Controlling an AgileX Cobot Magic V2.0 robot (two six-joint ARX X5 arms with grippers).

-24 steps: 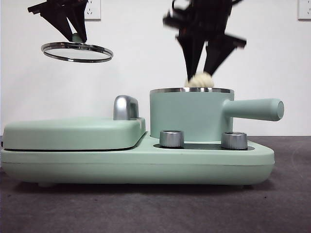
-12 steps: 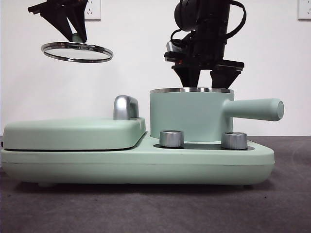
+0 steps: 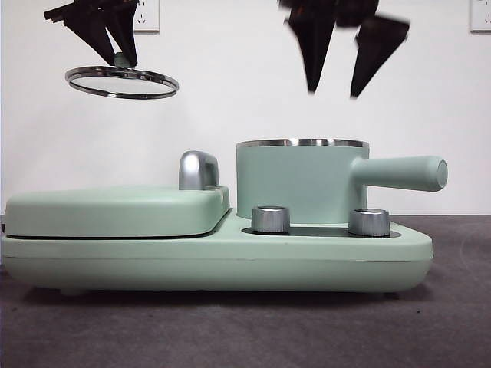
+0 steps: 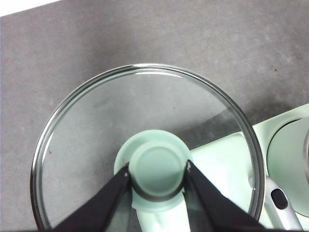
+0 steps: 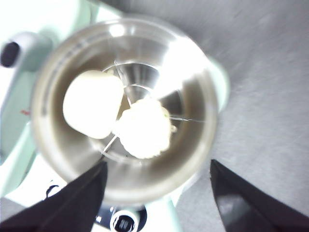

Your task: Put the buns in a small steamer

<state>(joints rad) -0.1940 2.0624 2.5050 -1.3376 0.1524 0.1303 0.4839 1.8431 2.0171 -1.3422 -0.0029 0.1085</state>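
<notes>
Both buns sit inside the small steamer (image 3: 301, 182), the mint-green pot at the middle right of the front view. In the right wrist view the smooth bun (image 5: 92, 103) lies at the centre left of the frame, close to the pot's shiny wall. The pleated bun (image 5: 143, 127) lies in the middle and touches the smooth one. Some bare steel floor shows around them.

The right gripper (image 3: 344, 55) hangs at the top of the front view, well above the pot's steel rim. Its two black jaws are spread wide apart and hold nothing. There is a lot of open air between the jaw tips and the rim.

The left gripper (image 3: 113, 38) is in the upper left of the front view. Its jaws are closed tight on the green knob (image 4: 158, 170) of the glass lid (image 3: 121, 82). The lid hangs a bit tilted, high above the flat grill plate (image 3: 115, 211), with clear room under its steel edge.

The pot's straight handle (image 3: 403, 173) sticks out to the right. Two silver dials (image 3: 271, 218) stand in front of the pot.
</notes>
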